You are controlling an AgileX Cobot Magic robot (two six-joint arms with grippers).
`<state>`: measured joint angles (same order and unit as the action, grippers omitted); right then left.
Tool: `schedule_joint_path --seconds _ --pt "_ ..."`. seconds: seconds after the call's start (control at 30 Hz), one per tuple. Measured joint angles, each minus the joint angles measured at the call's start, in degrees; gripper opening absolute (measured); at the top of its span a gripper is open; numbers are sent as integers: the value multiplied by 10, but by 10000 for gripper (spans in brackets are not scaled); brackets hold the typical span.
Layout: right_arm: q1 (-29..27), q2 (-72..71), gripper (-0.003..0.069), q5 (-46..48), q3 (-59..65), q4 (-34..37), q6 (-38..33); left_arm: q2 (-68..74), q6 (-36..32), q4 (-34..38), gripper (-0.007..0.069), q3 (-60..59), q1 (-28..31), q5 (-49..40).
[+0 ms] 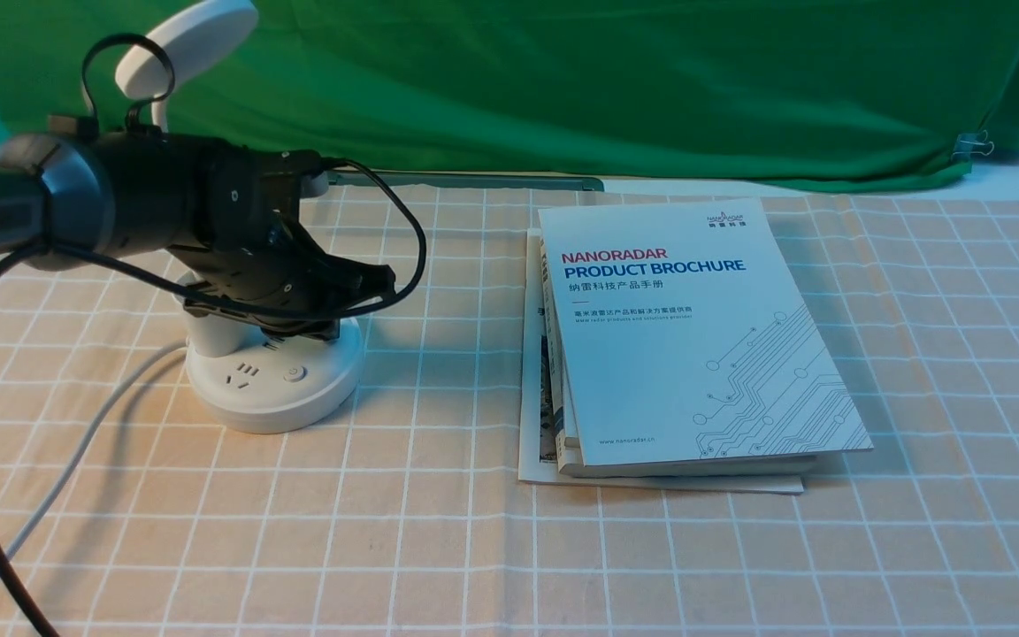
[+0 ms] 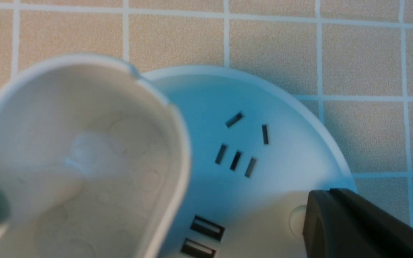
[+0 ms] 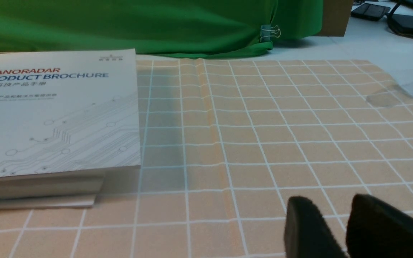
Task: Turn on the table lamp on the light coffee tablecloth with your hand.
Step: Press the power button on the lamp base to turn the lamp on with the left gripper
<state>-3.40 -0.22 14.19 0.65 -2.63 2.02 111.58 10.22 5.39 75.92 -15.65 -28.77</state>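
Note:
The white table lamp stands at the left on the light coffee tablecloth (image 1: pixel 651 548). Its disc head (image 1: pixel 187 40) is up at the top left and its round base (image 1: pixel 275 376) shows sockets and a round button (image 1: pixel 294 373). My left gripper (image 1: pixel 381 281) is shut and empty, reaching over the rear of the base. In the left wrist view its joined fingertips (image 2: pixel 317 211) partly cover a round button (image 2: pixel 295 220) on the base (image 2: pixel 281 157), beside the pen cup (image 2: pixel 84 161). My right gripper (image 3: pixel 330 222) hovers low over bare cloth, jaws a little apart, empty.
A stack of brochures (image 1: pixel 686 336) lies right of the lamp and also shows in the right wrist view (image 3: pixel 56 114). A green cloth (image 1: pixel 563 80) hangs behind. The lamp's white cord (image 1: pixel 76 442) and my arm's black cable (image 1: pixel 412 248) trail at the left.

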Motion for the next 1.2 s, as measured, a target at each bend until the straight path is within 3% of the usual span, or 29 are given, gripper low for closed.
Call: schedule_joint_path --seconds 0.8,1.0,1.2 --pt "0 0 241 0 0 0 0 3 -26 5 0 5 0 -2" --pt "0 0 241 0 0 0 0 -79 -102 104 0 -5 0 -70" --pt "0 0 241 0 0 0 0 -177 -233 268 0 -104 0 -104"
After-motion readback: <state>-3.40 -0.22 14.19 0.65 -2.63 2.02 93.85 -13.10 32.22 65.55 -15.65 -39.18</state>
